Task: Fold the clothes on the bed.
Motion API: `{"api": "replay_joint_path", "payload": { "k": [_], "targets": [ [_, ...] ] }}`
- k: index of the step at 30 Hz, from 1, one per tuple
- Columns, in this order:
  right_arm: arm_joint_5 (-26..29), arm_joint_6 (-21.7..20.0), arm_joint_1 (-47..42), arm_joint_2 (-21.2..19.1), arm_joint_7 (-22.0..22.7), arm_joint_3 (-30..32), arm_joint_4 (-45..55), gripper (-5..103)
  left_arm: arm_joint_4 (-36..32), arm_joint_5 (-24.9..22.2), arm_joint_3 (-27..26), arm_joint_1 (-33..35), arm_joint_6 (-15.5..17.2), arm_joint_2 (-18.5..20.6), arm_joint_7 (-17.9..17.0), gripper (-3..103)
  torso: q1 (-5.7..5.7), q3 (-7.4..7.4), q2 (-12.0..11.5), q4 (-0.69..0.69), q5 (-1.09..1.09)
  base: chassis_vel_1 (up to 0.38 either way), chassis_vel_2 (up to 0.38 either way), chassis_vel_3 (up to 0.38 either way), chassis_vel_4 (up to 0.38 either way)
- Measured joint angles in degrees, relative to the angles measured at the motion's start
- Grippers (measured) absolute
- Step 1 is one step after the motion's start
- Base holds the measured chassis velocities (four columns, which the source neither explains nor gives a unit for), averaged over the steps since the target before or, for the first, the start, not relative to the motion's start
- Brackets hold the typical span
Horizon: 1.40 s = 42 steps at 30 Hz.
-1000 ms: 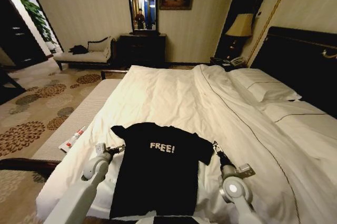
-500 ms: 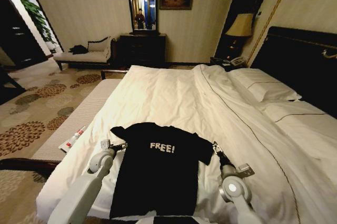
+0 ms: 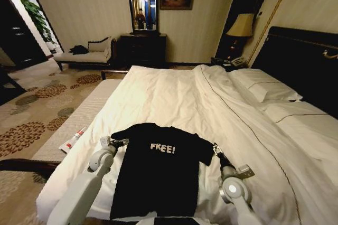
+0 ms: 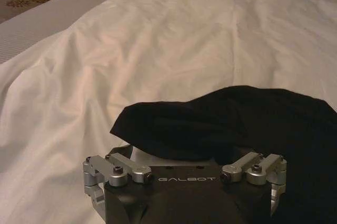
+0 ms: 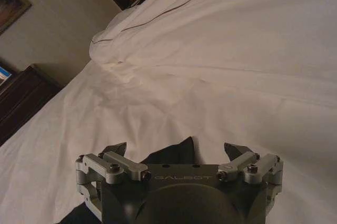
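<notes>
White bedding is covering the bed [image 3: 174,93], which is taking up most of the hotel room.

Starting at the left gripper [image 3: 120,142]: it is sitting at the shirt's left sleeve, and in its wrist view the black cloth is draping over the front of the gripper, but it is open and not pinching the sleeve. The right gripper [image 5: 176,149] is sitting at the right sleeve with its fingers spread wide, a point of black fabric lying between them, nothing pinched.

Outward from both, the T-shirt [image 3: 158,172] is lying flat and face up near the foot of the bed, "FREE!" lettering reading upright, hem toward the robot.

My judgement: this is the sleeve-grasp stage. Doing it well probably means both grippers catching the sleeve cloth alone, not the duvet underneath, and taking hold at matching spots so the fold is coming over evenly.

Counting: one T-shirt, one bed, two grippers.
</notes>
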Motion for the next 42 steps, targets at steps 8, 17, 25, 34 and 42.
{"api": "replay_joint_path", "payload": {
  "k": [8, 17, 25, 34, 42],
  "targets": [
    [-0.15, -0.05, -0.35, -0.02, 0.13, 0.06, 0.11, 100, 1.5, -1.71, -1.28, -3.13, -0.57, -0.59, -0.03, 100, 0.0, 0.0, 0.0, 0.0, 0.0, 0.0, 0.0, 0.0, 0.0],
    [-0.27, -0.07, -0.59, 0.13, 0.2, 0.06, 0.2, 100, 4.7, -6.76, -3.24, -9.76, -1.92, -0.58, -0.98, 100, 0.0, 0.0, 0.0, -0.01, 0.0, 0.0, 0.0, 0.0, 0.0],
    [-0.3, -0.07, -0.55, 0.16, 0.24, 0.12, -0.09, 100, 2.45, -8.57, -4.75, -8.49, -2.03, 0.29, -0.82, 100, 0.0, 0.0, 0.0, -0.01, 0.0, 0.0, 0.0, 0.0, 0.0],
    [0.01, -0.09, 0.04, -0.13, 0.38, 0.26, -0.72, 100, -6.04, -3.6, -3.95, 2.91, 0.91, 2.01, 1.22, 100, 0.0, -0.01, 0.0, 0.02, 0.0, 0.0, 0.0, 0.0, 0.0],
    [0.1, -0.17, 0.38, -0.16, 0.46, -0.04, -1.09, 100, -1.81, 6.48, -0.41, 3.47, -1.71, 2.6, 2.65, 100, 0.0, -0.01, 0.0, -0.01, 0.0, 0.0, 0.0, 0.0, 0.0]
  ]
}}
